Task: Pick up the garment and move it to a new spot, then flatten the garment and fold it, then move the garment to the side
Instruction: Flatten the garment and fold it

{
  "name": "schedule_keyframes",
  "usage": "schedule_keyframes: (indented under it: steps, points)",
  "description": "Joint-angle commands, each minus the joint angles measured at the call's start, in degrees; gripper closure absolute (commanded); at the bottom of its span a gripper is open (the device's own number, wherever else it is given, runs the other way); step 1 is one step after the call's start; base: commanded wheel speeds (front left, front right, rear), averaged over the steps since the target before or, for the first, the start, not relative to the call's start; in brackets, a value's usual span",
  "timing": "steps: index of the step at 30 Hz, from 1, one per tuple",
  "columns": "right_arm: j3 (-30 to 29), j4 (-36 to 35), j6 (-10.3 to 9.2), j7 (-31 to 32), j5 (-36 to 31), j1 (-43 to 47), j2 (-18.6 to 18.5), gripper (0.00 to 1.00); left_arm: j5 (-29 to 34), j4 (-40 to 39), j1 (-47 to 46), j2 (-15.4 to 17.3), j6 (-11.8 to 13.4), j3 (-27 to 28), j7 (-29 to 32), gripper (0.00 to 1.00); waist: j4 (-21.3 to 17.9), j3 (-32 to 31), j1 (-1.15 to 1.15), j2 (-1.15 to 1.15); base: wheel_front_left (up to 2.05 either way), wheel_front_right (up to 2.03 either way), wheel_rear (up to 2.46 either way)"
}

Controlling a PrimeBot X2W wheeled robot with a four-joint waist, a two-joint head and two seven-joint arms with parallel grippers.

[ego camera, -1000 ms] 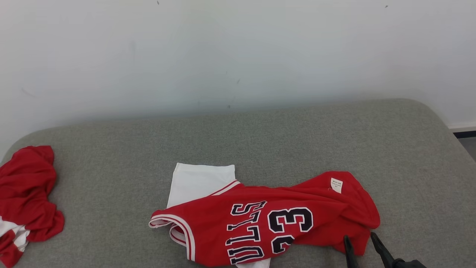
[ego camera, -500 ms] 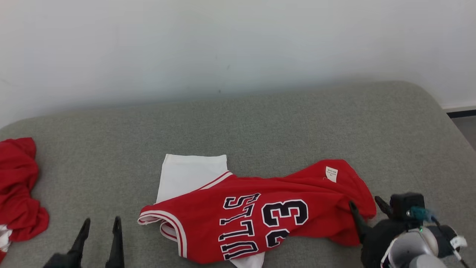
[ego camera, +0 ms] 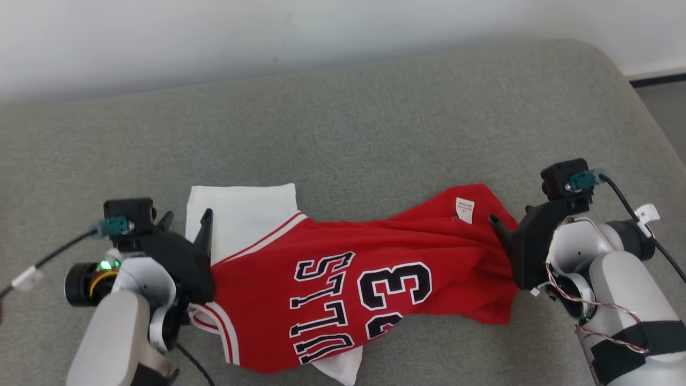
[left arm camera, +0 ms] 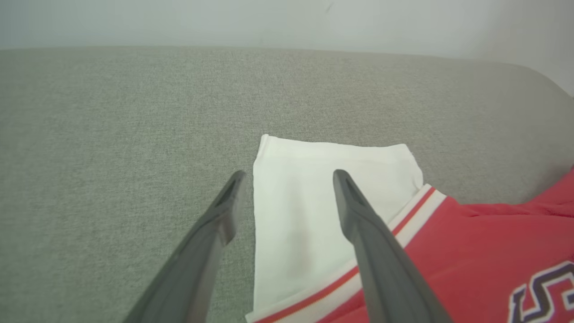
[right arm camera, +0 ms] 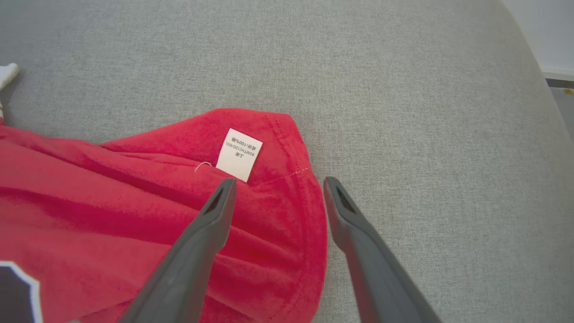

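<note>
Red jersey [ego camera: 343, 279] lies rumpled across the middle of the grey cushion [ego camera: 375, 123], black-and-white "23" and lettering face up, striped white-and-red trim at the armhole, a small white label [right arm camera: 239, 154] near its right end. White cloth [left arm camera: 314, 188] pokes out under its left end. Left gripper [left arm camera: 289, 176] fingers are spread wide above that cloth, empty. Right gripper [right arm camera: 279, 185] fingers are released too, straddling the red edge.

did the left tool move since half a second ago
Yes. Judged against the jersey, which lies in place, the left tool has come forward and to the right: it was clear of the cloth and now straddles the white sleeve's left edge.
</note>
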Motion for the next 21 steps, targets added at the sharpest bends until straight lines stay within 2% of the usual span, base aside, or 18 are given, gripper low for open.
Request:
schedule_keyframes:
  steps: [1, 12, 21]
  points:
    - [0.9, 0.4, -0.15, 1.2, 0.3, -1.8, -0.6, 0.0, 0.3, 1.5, -3.0, 0.5, 1.1, -0.2, 2.5, 0.0, -2.5, 4.5, -0.02, -0.01, 0.0, 0.0, 0.0]
    - [3.2, 1.2, -0.15, 3.9, 1.0, -6.0, -1.0, 0.0, 1.4, 5.4, -10.1, 2.7, 5.4, 0.0, 10.2, 0.0, -4.1, 7.7, -0.02, -0.01, 0.0, 0.0, 0.0]
    - [3.8, 0.5, -0.15, 5.4, 1.1, -5.8, -1.2, 0.0, 1.2, 6.4, -9.8, 5.0, 6.1, -0.3, 15.3, 0.0, -5.1, 8.3, -0.02, -0.01, 0.0, 0.0, 0.0]
